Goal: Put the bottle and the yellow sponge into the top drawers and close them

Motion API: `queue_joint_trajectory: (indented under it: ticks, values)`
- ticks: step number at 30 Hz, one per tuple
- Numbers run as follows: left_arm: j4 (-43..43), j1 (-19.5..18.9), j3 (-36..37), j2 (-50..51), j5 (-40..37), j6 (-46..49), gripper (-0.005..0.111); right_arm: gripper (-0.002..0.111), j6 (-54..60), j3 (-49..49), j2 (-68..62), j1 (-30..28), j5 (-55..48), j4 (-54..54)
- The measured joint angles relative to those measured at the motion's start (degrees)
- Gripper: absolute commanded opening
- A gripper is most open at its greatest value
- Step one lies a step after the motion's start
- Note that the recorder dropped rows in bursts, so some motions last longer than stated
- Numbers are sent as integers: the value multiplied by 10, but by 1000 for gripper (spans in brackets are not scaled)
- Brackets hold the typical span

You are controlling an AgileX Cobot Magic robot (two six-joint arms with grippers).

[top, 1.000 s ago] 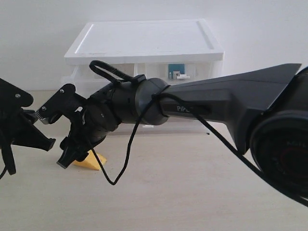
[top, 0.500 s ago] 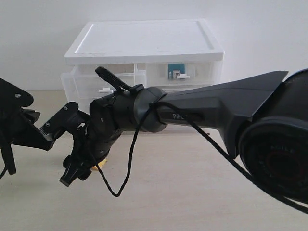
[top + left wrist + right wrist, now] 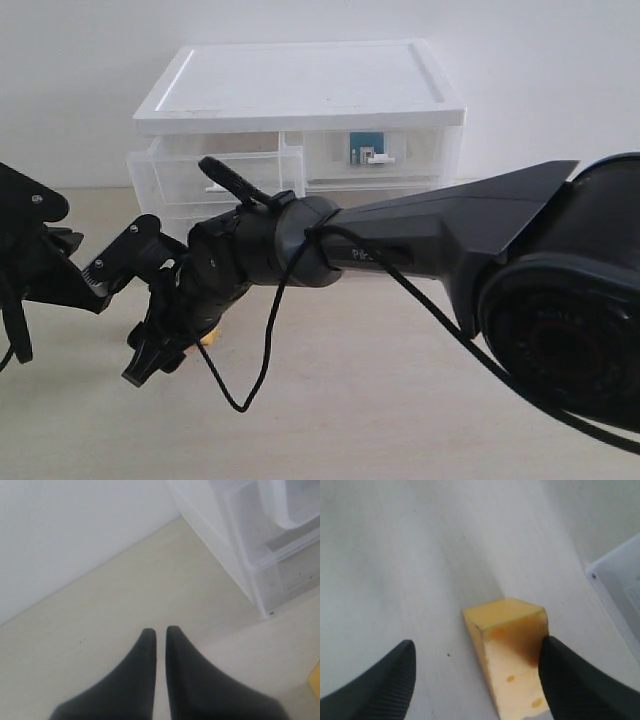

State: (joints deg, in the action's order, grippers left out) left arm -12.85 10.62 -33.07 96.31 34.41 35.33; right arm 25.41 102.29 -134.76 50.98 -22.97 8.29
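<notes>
- The yellow sponge is seen lying on the pale table, in front of the left part of the white cabinet; in the exterior view only a small yellow corner of it shows below the right arm.
- The sponge is straddled by the right gripper, which has been reached across to the left side. Its fingers are spread wide; one pad is seen at or against the sponge's edge, the other is well clear of it.
- The bottle is seen through the translucent front of the right top drawer, its teal label facing out. That drawer appears pushed in.
- The left top drawer is seen pulled out from the cabinet front.
- The left gripper is held well above bare table near the cabinet's left side, with its fingers pressed almost together and nothing between them.
- A black cable is looped down from the right arm's wrist.
</notes>
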Motion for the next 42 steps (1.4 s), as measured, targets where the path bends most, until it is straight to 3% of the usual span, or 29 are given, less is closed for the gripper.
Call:
queue_joint_trajectory:
  ticks: [19, 24, 31, 42]
  values:
    - [0, -1, 1, 0, -1, 3, 4, 62, 14, 0, -6, -1, 10, 23]
    - [0, -1, 1, 0, -3, 5, 4, 45, 18, 0, -6, -1, 3, 28]
    - [-3, -6, 1, 0, -7, 8, 4, 57, 28, 0, -6, 21, -14, 32]
    - [-50, -6, 1, 0, 6, 32, 4, 57, 8, 0, 5, 14, -14, -9]
